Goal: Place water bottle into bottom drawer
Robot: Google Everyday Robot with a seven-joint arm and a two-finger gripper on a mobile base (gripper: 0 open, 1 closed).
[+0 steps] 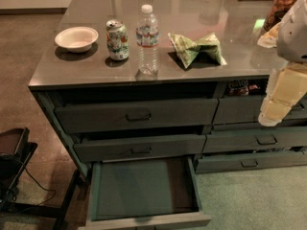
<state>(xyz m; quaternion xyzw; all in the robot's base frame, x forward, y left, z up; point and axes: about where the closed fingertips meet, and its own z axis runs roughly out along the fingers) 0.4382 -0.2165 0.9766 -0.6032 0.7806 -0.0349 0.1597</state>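
Cream-coloured casing marks your gripper (271, 115) at the right edge of the view. It hangs below a white arm segment (298, 30) and points downward, leaning a little toward the cabinet's left stack. It sits in front of the narrower right-hand drawers (256, 140), higher than the countertop (86, 67). It is spread fully open. The water bottle (147, 40) is well apart from the gripper, off toward the left of the view. It stands upright on the glossy grey countertop, long axis vertical, white cap up, with the label band around its upper body. On the side of the bottle away from the gripper, the green-white soda can (117, 40) stands just beside it without touching. A pale bowl (76, 38) sits farther out the same way. Between the bottle and the gripper a crumpled green snack bag (196, 48) lies on the counter, near the bottle. The bottom drawer (144, 186) is pulled out, below the gripper and off to the same side as the bottle, with its teal-green floor showing. The two handled drawers (138, 115) above it sit farther back than its front panel. The bottle stands over them near the counter's front edge.
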